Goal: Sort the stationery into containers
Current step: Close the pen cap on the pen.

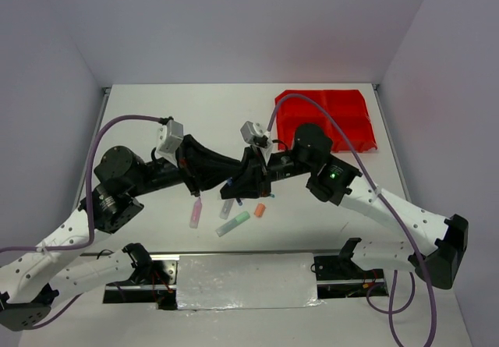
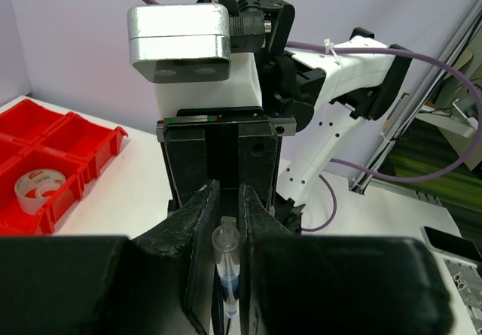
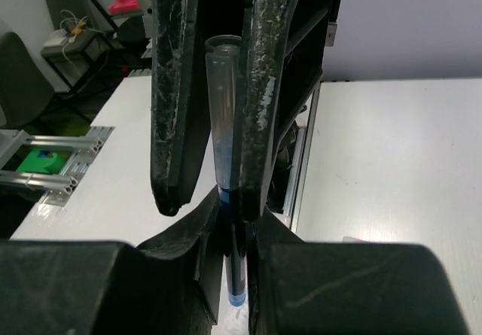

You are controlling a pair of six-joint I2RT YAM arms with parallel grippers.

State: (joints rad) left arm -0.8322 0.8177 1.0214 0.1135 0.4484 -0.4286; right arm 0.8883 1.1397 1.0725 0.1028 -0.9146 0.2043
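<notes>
Thin see-through plastic tube (image 3: 224,109), round, blue at one end. Pinched over the smooth white table (image 1: 179,121): squeezed tight by the left claw (image 2: 227,203), held too by the narrow right claw (image 3: 233,214). Black fingers (image 3: 177,86), rough and scratched. Shiny red square bins (image 1: 326,117) side by side.

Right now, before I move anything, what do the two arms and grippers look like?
The left arm and right arm have white perforated links, black joints and a purple cable each. The left gripper and right gripper are black, with two wedge-shaped, scuffed fingers and a white camera box. A green light glows on the right arm.
</notes>
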